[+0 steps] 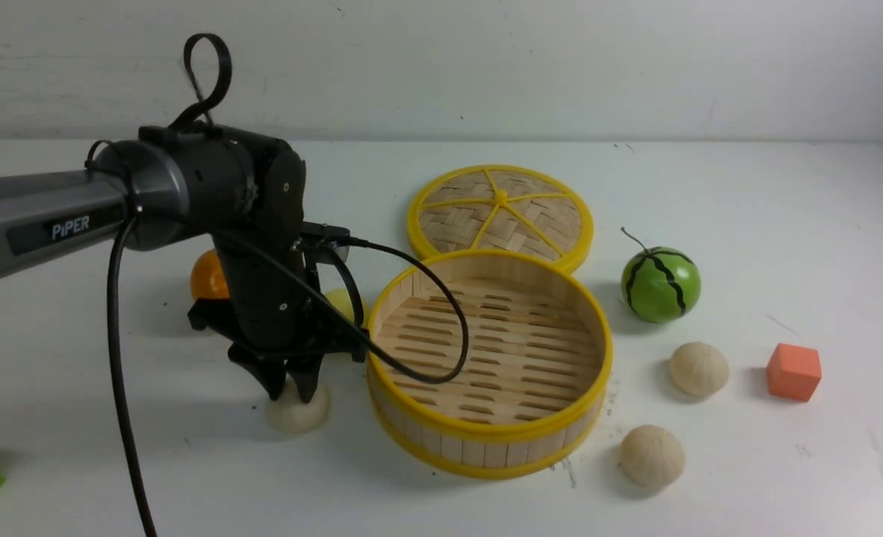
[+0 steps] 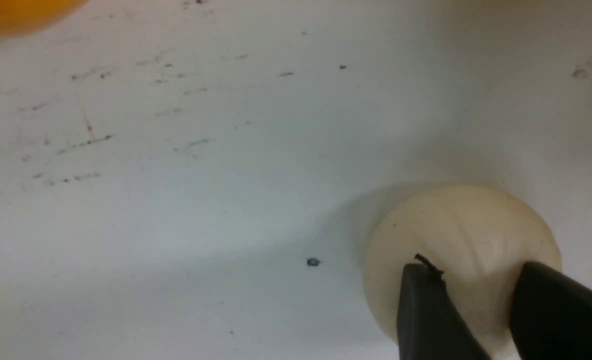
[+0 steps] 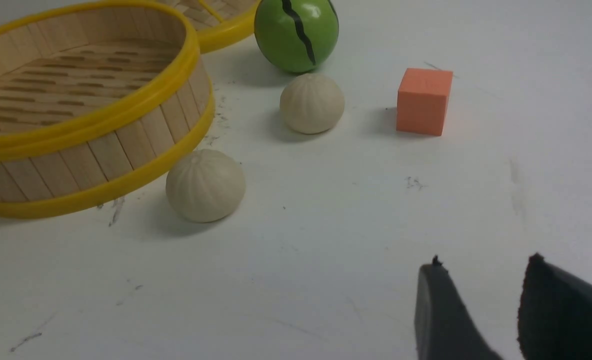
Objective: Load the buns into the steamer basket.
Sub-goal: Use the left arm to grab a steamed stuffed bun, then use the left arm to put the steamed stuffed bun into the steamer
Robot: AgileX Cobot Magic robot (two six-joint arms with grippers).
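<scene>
Left of the steamer basket (image 1: 486,436), first cream bun (image 1: 303,418) sits on the table (image 1: 747,194); left gripper (image 1: 292,386) points down at its top, jaws apart, contact unclear; pale yellow bun (image 1: 342,302) beside the basket's left wall, half hidden by the arm; second cream bun (image 1: 699,368) and third cream bun (image 1: 652,455) right of the basket; right gripper (image 3: 483,265) parted, nothing between; lid (image 1: 501,212) behind the basket; watermelon ball (image 1: 660,283) and orange cube (image 1: 793,371) further right.
</scene>
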